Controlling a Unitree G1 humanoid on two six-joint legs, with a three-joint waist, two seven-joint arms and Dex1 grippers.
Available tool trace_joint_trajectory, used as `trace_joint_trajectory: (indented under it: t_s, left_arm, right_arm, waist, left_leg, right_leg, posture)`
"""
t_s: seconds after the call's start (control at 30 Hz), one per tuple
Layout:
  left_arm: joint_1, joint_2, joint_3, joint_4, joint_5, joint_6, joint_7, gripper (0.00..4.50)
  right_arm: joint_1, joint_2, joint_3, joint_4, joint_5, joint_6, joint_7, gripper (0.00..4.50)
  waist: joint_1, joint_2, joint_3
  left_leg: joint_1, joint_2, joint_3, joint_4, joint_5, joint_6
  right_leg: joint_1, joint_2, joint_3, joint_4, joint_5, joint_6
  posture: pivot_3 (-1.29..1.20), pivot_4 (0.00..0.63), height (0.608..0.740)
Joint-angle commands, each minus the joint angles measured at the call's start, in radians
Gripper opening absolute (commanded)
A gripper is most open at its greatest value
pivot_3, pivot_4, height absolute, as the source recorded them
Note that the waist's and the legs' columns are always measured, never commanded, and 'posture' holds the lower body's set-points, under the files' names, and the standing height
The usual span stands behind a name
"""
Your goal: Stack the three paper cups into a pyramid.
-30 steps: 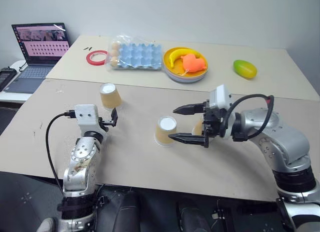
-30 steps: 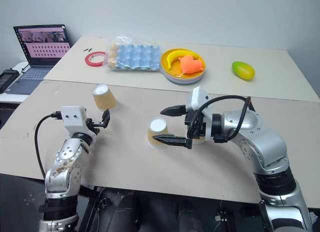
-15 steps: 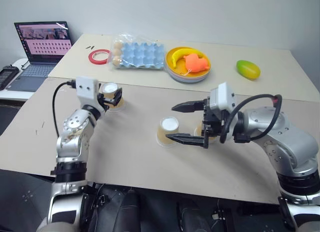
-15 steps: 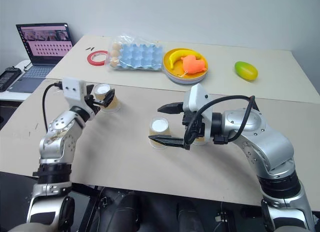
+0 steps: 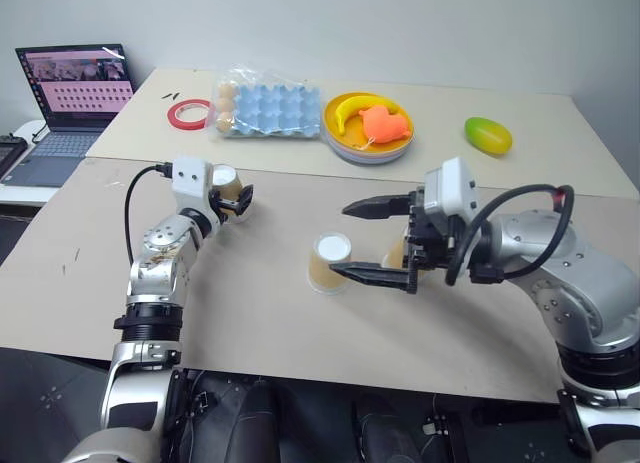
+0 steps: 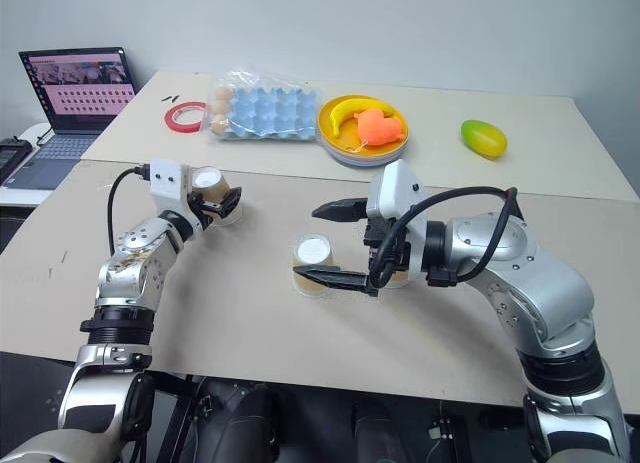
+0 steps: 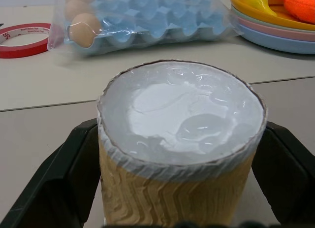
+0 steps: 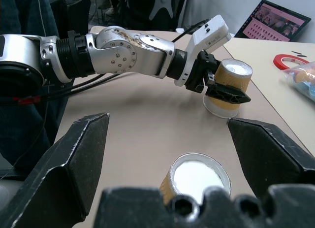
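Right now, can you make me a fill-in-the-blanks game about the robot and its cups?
1. The left claw has its fingers on either side of a paper ____.
2. The middle cup stands upside down, so its ____ base faces up.
3. The yellow plate holds an orange toy and a ____.
4. The red tape roll lies beside the blue ____ tray.

Missing words: cup; white; banana; egg
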Motion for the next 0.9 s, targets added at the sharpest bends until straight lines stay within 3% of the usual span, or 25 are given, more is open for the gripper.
trace_joint_trajectory:
  t_s: [0.03, 0.07, 0.17, 0.27, 0.5, 0.73, 0.9]
  left_arm:
    - [0.001, 0.013, 0.009, -0.041, 0.007, -0.051, -0.005, 4.45]
    - [0.001, 0.012, 0.009, -0.041, 0.008, -0.063, -0.007, 4.45]
    - [0.006, 0.012, 0.005, -0.043, 0.016, -0.091, -0.012, 3.75]
    - [0.014, 0.015, -0.005, -0.052, 0.021, -0.082, -0.024, 2.68]
    - [0.028, 0.024, 0.013, -0.111, -0.001, -0.094, -0.054, 2.68]
    - [0.221, 0.151, 0.008, -0.426, -0.236, 0.027, -0.399, 2.68]
    - [0.313, 0.259, -0.034, -0.497, -0.313, 0.115, -0.574, 2.68]
  right_arm:
    - [-0.017, -0.006, -0.023, -0.025, 0.015, 0.0, -0.009, 4.5]
    - [-0.016, -0.005, -0.02, -0.023, 0.012, -0.002, -0.008, 4.5]
    - [-0.014, -0.003, -0.012, -0.022, 0.007, -0.003, -0.008, 4.5]
    - [-0.013, -0.003, -0.009, -0.021, 0.006, -0.003, -0.007, 4.5]
    - [-0.004, -0.004, -0.008, -0.027, 0.002, 0.001, -0.015, 4.5]
    - [0.013, -0.017, -0.004, -0.025, -0.006, -0.001, -0.022, 4.5]
    - [0.017, -0.016, 0.005, -0.014, -0.022, -0.013, -0.027, 4.5]
  waist:
    - [0.0, 0.0, 0.0]
    - [0.0, 0.0, 0.0]
    - [0.0, 0.0, 0.0]
    - [0.0, 0.0, 0.0]
    - [-0.001, 0.0, 0.0]
    - [-0.006, 0.002, 0.001]
    - [-0.005, 0.002, 0.001]
  left_leg:
    - [0.0, 0.0, 0.0, 0.0, 0.0, 0.0]
    - [0.0, 0.0, 0.0, 0.0, 0.0, 0.0]
    - [0.0, 0.0, 0.0, 0.0, 0.0, 0.0]
    - [0.0, 0.0, 0.0, 0.0, 0.0, 0.0]
    - [0.0, 0.0, 0.0, 0.0, 0.0, 0.0]
    - [0.0, 0.001, 0.0, -0.001, 0.0, 0.0]
    - [0.001, 0.001, 0.0, -0.001, 0.0, -0.001]
  right_leg:
    - [0.0, 0.0, 0.0, 0.0, 0.0, 0.0]
    - [0.0, 0.0, 0.0, 0.0, 0.0, 0.0]
    - [0.0, 0.0, 0.0, 0.0, 0.0, 0.0]
    - [0.0, 0.0, 0.0, 0.0, 0.0, 0.0]
    - [0.0, 0.0, 0.0, 0.0, 0.0, 0.0]
    - [0.0, 0.0, 0.0, 0.0, 0.0, -0.001]
    - [0.0, 0.0, -0.001, 0.001, -0.001, -0.001]
  posture:
    - [0.0, 0.15, 0.645]
    - [0.0, 0.15, 0.645]
    - [0.0, 0.15, 0.645]
    - [0.0, 0.15, 0.645]
    - [0.0, 0.15, 0.645]
    - [0.0, 0.15, 0.645]
    - [0.0, 0.15, 0.645]
